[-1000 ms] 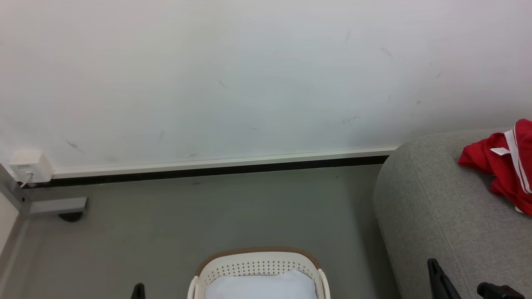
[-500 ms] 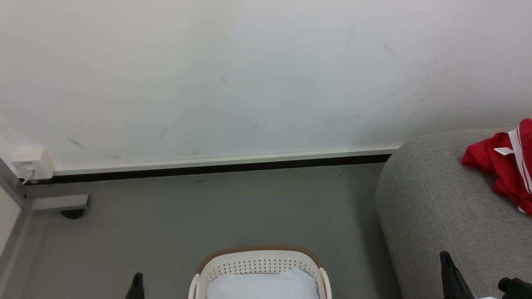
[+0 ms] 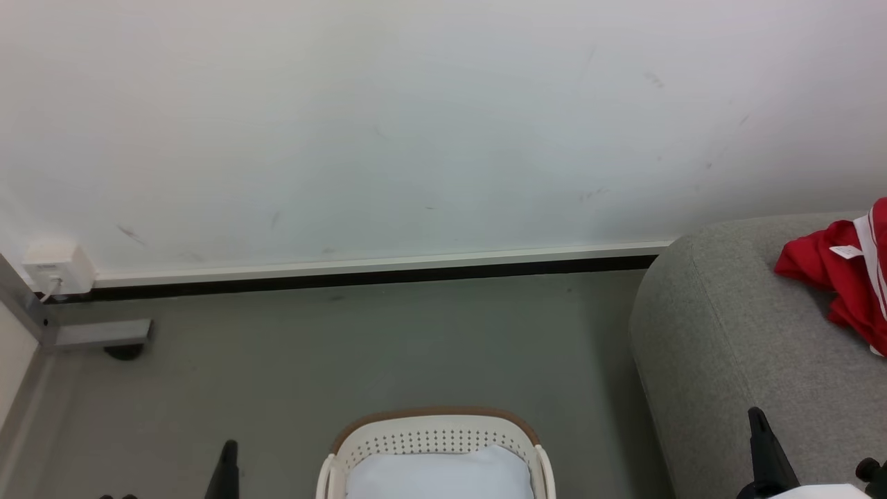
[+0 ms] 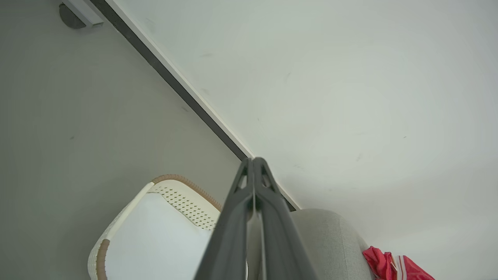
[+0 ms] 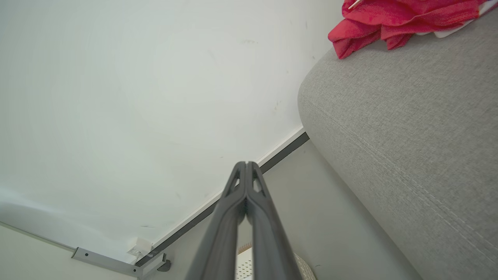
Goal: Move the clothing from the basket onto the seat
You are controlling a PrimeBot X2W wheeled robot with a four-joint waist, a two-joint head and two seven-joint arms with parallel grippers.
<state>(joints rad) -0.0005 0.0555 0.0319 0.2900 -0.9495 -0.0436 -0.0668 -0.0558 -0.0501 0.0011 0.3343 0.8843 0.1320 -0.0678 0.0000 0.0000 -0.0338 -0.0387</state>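
Closest in, the left tool (image 4: 253, 160) and the right tool (image 5: 246, 163) are both shut, and nothing is held. The basket (image 3: 433, 441) is set on the floor (image 3: 346, 346) between them, with a pale pad (image 3: 436, 477) seen inside. The job looks nearly done, so the tools should be moved away from the brown rim (image 3: 433, 413). Further off, the clothing (image 3: 835, 277) is heaped on the seat (image 3: 721, 333). Its pointed end is turned toward the seat's round end. Its long side seems laid across the seat, but part is cut off.

Left gripper (image 4: 253, 161) fingers (image 4: 229, 241) together; clothing (image 4: 382, 264) on seat (image 4: 327, 241), basket (image 4: 183, 197) beside.
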